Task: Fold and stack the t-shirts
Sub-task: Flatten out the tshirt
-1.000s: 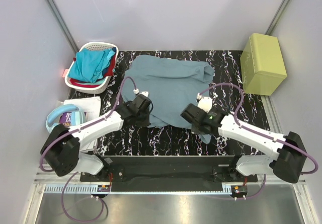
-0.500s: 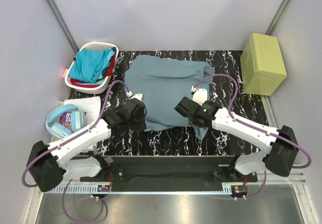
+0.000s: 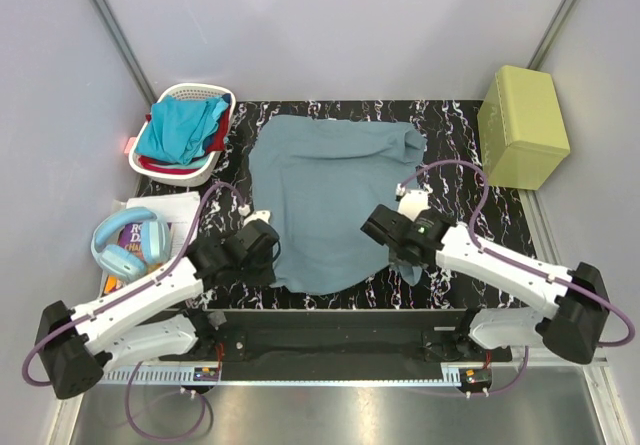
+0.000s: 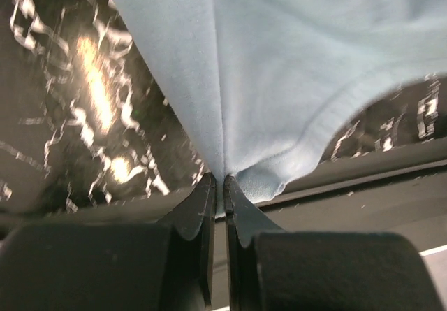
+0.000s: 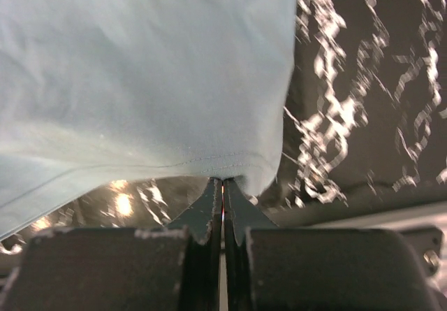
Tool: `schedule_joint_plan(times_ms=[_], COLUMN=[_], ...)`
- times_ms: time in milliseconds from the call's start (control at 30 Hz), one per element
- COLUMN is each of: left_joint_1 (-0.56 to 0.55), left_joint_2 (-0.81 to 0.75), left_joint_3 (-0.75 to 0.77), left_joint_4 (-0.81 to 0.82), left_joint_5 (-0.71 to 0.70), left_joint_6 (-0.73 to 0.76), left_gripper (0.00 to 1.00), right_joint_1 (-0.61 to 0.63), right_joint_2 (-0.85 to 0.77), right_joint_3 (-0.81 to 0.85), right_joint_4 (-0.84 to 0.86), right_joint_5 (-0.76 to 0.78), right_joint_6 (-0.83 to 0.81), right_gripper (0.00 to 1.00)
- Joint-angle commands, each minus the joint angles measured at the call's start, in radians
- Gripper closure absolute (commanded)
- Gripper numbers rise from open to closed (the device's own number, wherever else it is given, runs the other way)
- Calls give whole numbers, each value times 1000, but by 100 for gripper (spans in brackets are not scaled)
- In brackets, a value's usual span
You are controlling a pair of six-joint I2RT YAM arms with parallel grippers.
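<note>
While the muted grey-blue cloth t-shirt [image 3: 325, 200] lay spread across the black white-veined table [image 3: 450, 130], its near edge was pinched at two points. The left gripper [image 4: 218, 185] and the right gripper [image 5: 223, 185] each sat clamped narrow on a thin fold of cloth. Such shallow bites could slip if the arms pulled unevenly, leaving the shirt skewed or bunched.

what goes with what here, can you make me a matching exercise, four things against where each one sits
Things:
1. grey-blue t-shirt
2. turquoise t-shirt
3. yellow-green box
4. light blue headphones

Places:
A. in the white laundry basket
B. far right
C. spread over the middle of the table
D. near left

Pairs: 1-C, 2-A, 3-B, 4-D
</note>
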Motion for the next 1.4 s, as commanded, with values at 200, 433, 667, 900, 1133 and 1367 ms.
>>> schedule_joint_plan(times_ms=[200, 433, 667, 900, 1133, 1367], left_joint_1=[-27, -28, -27, -25, 96, 291], left_joint_2=[-53, 31, 79, 74, 256, 494], left_joint_3=[87, 118, 150, 300, 518, 553], left_joint_4=[-155, -191, -191, -200, -64, 134], left_joint_5=[-41, -38, -60, -162, -220, -74], left_joint_6=[-41, -49, -26, 8, 146, 233], left_gripper=[95, 92, 64, 1, 1, 1], right_joint_1=[12, 16, 21, 21, -65, -303], right_joint_2=[-113, -85, -80, -70, 132, 347], right_joint_3=[-27, -68, -38, 117, 392, 441], right_joint_4=[-217, -204, -182, -178, -2, 209], right_joint_5=[-65, -171, -156, -40, 59, -125], right_joint_6=[136, 168, 143, 70, -194, -292], right_gripper=[100, 100, 91, 36, 28, 53])
